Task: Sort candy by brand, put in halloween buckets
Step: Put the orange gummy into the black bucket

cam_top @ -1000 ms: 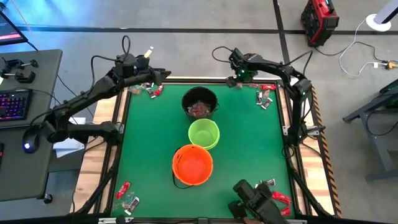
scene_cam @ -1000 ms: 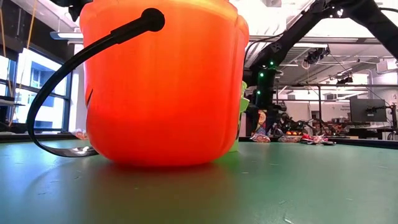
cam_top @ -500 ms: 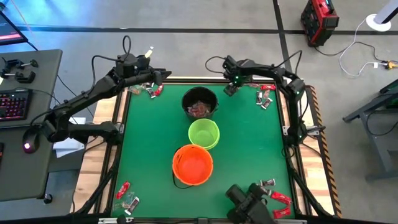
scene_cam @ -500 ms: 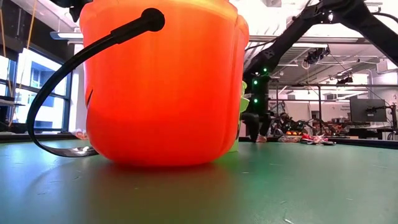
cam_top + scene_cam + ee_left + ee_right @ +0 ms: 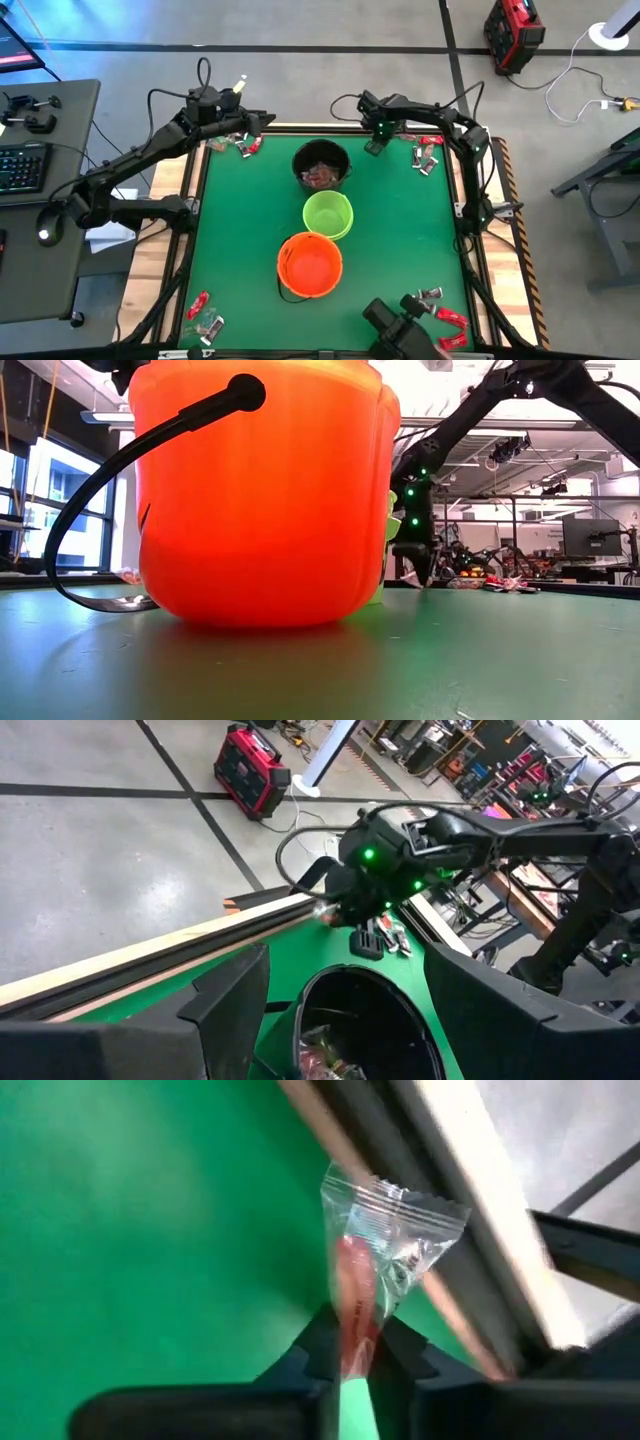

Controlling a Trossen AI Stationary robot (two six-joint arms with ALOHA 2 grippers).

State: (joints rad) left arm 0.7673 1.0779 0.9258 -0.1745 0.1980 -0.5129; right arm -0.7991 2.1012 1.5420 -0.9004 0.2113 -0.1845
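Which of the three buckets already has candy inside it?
The black bucket, farthest in the row from the orange one: wrappers show inside it. The lime green bucket and the orange one look empty.

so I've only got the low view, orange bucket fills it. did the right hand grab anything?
Observer: Yes. The right hand is shut on a clear-wrapped candy with a red piece inside.
Operator: where on the table?
Observer: At the far edge, just right of the black bucket.
Operator: left hand?
Observer: The left hand waits open at the far-left corner, by a small candy cluster.
Operator: anything in the black one?
Observer: Yes, wrapped candies lie inside; the green bucket looks empty.
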